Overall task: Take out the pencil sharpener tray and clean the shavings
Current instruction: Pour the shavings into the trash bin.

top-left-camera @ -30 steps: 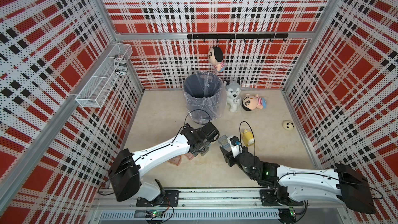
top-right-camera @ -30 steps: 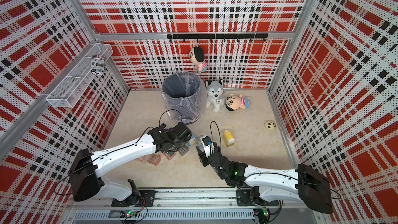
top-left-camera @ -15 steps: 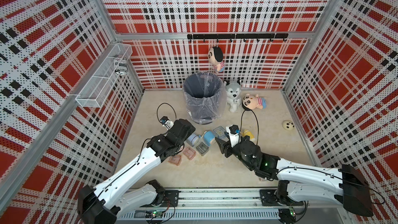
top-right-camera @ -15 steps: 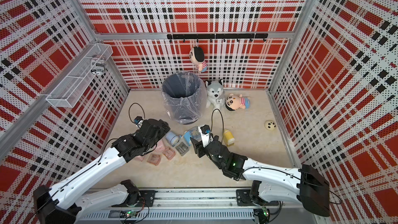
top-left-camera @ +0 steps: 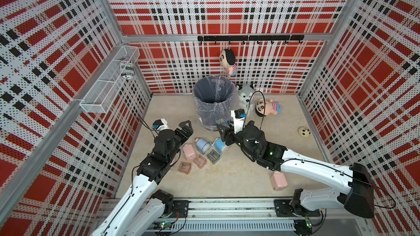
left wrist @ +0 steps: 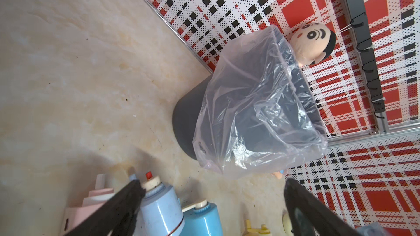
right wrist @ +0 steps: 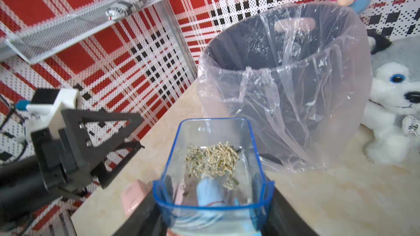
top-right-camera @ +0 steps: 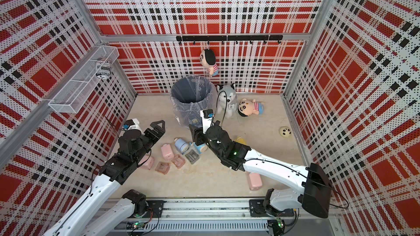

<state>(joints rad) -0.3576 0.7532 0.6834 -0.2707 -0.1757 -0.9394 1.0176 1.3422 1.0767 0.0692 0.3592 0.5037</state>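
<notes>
I have my right gripper [right wrist: 213, 223] pinching the clear blue tray [right wrist: 252, 146], shavings [right wrist: 212, 160] heaped inside, just before the lined bin [right wrist: 295, 110] near the back edge of the bench [top-left-camera: 227, 178], while my left gripper [top-left-camera: 186, 128] hangs spread wide, empty.

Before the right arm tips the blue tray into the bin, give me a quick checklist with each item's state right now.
1. Blue tray clamped in the right gripper: ok.
2. Shavings piled inside the tray: ok.
3. Tray over the mouth of the bin: not ok. It sits short of the rim, beside the bin's wall.
4. Bin upright, with its liner bag open at the top: ok.
5. Left gripper open, empty and off to the side of the tray's path: ok.
</notes>
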